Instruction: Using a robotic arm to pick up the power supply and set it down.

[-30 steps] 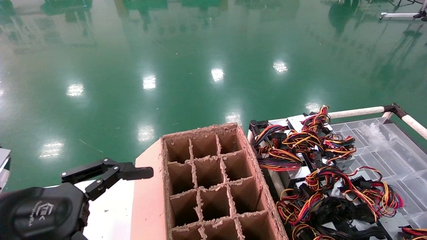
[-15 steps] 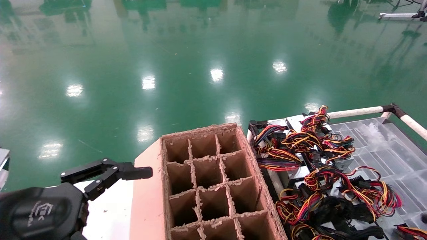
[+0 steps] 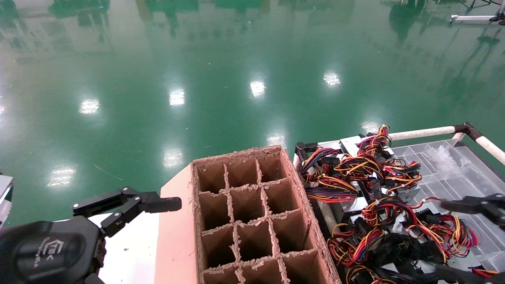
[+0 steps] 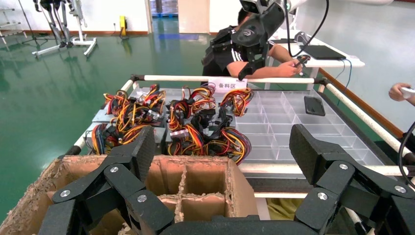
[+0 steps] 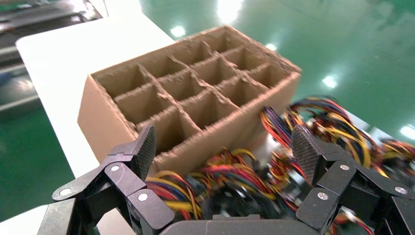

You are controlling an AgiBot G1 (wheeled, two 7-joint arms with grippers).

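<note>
Looking down from the head camera, you have a glossy green floor (image 3: 236, 79) filling the upper part of the scene. Below it, a white table (image 3: 134, 252) carries a brown cardboard box (image 3: 252, 221) divided into rows of open cells. To the right of the box sits a clear plastic tray (image 3: 461, 173) inside a white-railed frame (image 3: 422, 133). Piled on the tray's near-left part, just beside the box, are the power supplies (image 3: 375, 197), grey metal cases under tangles of red, yellow and black wires. Your left gripper (image 3: 130, 205) hangs over the table's left part, beside the box, fingers spread apart and holding nothing. Your right gripper (image 5: 222, 154) hovers above the wire pile near its right edge, its fingers (image 5: 307, 147) also spread wide and holding nothing.
</note>
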